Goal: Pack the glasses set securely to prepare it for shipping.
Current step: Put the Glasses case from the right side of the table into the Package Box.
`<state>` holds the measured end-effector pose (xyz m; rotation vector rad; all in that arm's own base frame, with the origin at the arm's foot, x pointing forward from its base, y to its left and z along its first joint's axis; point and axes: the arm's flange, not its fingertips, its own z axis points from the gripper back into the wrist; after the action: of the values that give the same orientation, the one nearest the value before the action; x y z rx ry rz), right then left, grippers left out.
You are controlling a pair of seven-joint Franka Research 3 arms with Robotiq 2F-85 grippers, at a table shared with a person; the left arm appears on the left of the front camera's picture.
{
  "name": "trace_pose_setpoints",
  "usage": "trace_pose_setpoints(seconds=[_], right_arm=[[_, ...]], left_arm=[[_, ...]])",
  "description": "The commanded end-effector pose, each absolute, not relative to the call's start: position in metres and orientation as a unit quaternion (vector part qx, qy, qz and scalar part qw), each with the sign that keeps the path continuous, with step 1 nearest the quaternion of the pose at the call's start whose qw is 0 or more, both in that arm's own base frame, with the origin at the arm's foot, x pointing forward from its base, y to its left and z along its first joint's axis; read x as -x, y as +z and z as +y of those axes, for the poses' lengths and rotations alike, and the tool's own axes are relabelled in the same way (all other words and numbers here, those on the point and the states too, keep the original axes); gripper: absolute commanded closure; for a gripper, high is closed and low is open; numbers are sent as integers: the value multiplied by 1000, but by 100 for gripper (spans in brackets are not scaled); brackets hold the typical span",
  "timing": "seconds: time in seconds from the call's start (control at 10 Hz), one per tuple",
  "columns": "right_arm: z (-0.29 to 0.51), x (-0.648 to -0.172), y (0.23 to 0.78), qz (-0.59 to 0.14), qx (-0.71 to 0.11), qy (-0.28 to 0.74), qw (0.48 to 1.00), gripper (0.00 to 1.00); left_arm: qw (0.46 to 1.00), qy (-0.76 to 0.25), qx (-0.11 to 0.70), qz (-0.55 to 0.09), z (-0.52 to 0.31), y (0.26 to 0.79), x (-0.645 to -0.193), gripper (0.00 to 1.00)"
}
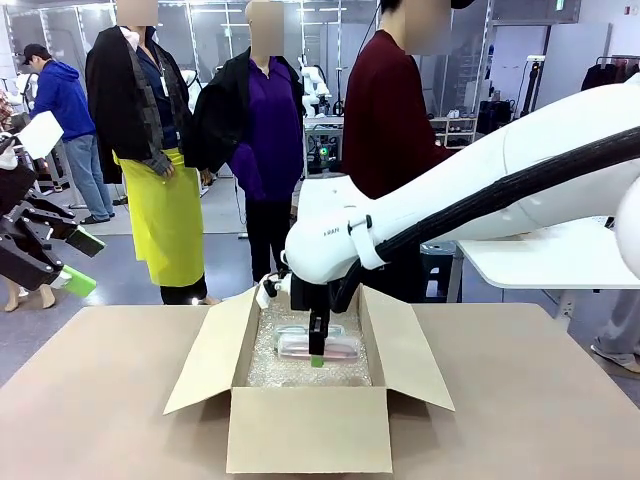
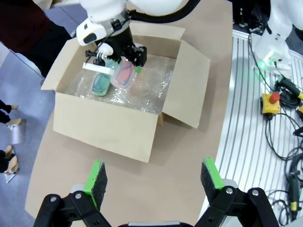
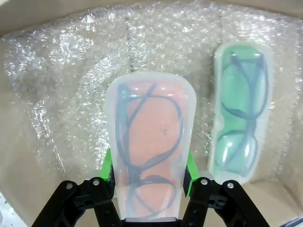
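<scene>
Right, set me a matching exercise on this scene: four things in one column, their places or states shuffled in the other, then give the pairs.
Things:
1. pink case
2. green case
3. left gripper
4. bubble wrap

Places or states:
A. open, outside the box
B. lining the box floor
C. held by the right gripper
D. lying free on the wrap, beside the other case

Pairs: 1-C, 2-D, 3-A, 4-B
</scene>
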<state>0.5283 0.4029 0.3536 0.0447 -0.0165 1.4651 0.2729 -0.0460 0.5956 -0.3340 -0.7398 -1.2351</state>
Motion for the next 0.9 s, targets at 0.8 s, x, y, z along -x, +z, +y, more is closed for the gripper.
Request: trace_pose_setpoints(seconds=[0.8], right_arm=[[417,-528,334,18,-3,689,724,0]], left_arm=[[732,-571,156,-336,-44,597,-272,0]])
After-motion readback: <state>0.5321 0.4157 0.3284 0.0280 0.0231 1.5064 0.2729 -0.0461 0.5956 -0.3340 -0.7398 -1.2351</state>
